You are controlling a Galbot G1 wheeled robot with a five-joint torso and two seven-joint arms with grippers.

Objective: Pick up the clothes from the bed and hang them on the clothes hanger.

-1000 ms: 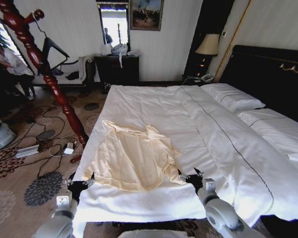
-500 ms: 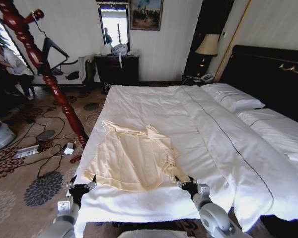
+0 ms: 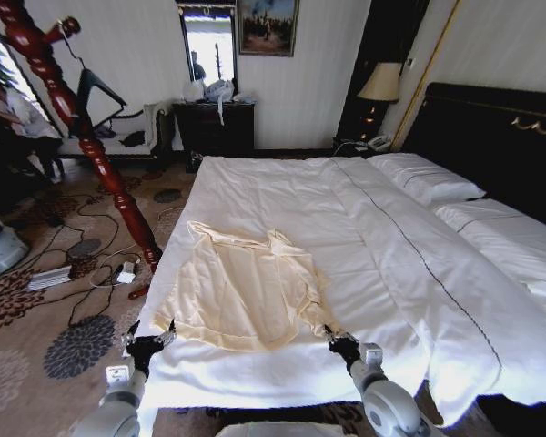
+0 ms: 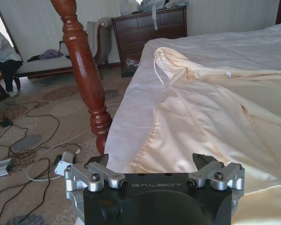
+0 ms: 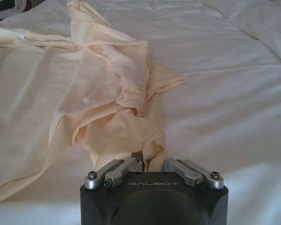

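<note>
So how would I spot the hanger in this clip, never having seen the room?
Start at the bed and look off its left side to the tall reddish-brown stand leaning across the carpet. The hanger hangs by its hook near the stand's top. It is thin, black and shoulder-shaped, unlike the thick turned wood beside it.

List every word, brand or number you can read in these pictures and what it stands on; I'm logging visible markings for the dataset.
"GALBOT": embossed on the black body of the left pincer, seen in the left wrist view.
"GALBOT": embossed on the black body of the right pincer, seen in the right wrist view.
The small white tag on the clothes is too small to read.
Nothing else readable.
</note>
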